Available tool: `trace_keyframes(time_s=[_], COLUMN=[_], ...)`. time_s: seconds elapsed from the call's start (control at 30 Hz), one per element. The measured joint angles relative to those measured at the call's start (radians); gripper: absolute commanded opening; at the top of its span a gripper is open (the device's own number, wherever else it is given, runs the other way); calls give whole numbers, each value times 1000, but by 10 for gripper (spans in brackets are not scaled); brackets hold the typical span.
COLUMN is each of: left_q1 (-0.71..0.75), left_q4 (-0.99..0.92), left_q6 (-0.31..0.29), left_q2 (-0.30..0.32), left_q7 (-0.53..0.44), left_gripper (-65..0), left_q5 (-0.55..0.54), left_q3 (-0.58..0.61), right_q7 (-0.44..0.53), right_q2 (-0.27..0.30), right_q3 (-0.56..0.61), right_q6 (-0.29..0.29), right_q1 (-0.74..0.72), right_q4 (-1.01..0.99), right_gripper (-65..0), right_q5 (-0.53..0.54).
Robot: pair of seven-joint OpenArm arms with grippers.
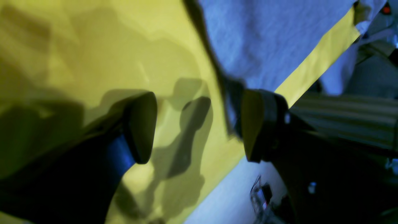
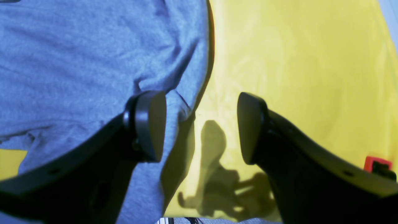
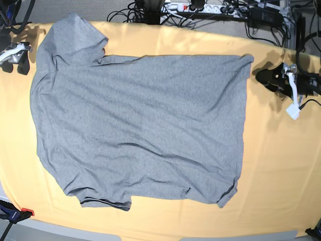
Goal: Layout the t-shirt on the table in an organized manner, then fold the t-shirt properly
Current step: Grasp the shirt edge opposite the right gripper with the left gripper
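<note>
The grey t-shirt (image 3: pixel 140 125) lies spread flat on the table (image 3: pixel 281 175), plain side up, with one sleeve at the far left corner and its hem toward the right. My left gripper (image 3: pixel 261 76) hovers open just right of the hem's far corner. In its wrist view the left gripper (image 1: pixel 199 127) holds nothing, with yellow cloth between the fingers and the t-shirt (image 1: pixel 264 40) edge by one fingertip. My right gripper (image 3: pixel 16 65) sits open beside the far-left sleeve. In its wrist view the right gripper (image 2: pixel 200 126) straddles the t-shirt (image 2: pixel 77 62) edge, one finger over fabric, the other over the table (image 2: pixel 295 62).
Cables and a power strip (image 3: pixel 190 7) run along the far edge of the table. A red-tipped clamp (image 3: pixel 24 212) grips the near left corner. A small white connector (image 3: pixel 294 111) hangs by the left arm. The table's edge (image 1: pixel 217 186) lies close to the left gripper.
</note>
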State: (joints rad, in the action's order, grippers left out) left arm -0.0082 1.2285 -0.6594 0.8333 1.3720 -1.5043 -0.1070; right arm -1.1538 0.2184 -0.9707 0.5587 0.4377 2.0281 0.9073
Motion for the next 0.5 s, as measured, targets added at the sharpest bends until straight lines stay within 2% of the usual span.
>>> trace_keyframes(time_s=[0.17, 0.4, 0.47, 0.5], left_q1=[17, 25, 28, 30], left_q4=[13, 96, 122, 136], left_q6=[-5, -3, 3, 0], left_q2=[-82, -134, -163, -171], left_q7=[-23, -6, -3, -3], left_gripper=[-213, -214, -227, -256], left_q5=[-16, -7, -5, -5], left_q3=[-5, 0, 7, 14], right_q7=[0, 0, 0, 0], right_q2=[0, 0, 0, 0], right_q3=[0, 0, 0, 0], right_q6=[0, 0, 0, 0], right_q1=[0, 0, 0, 0], right_q4=[0, 0, 0, 0], right_gripper=[-273, -273, -273, -273], right_q5=[1, 2, 2, 2])
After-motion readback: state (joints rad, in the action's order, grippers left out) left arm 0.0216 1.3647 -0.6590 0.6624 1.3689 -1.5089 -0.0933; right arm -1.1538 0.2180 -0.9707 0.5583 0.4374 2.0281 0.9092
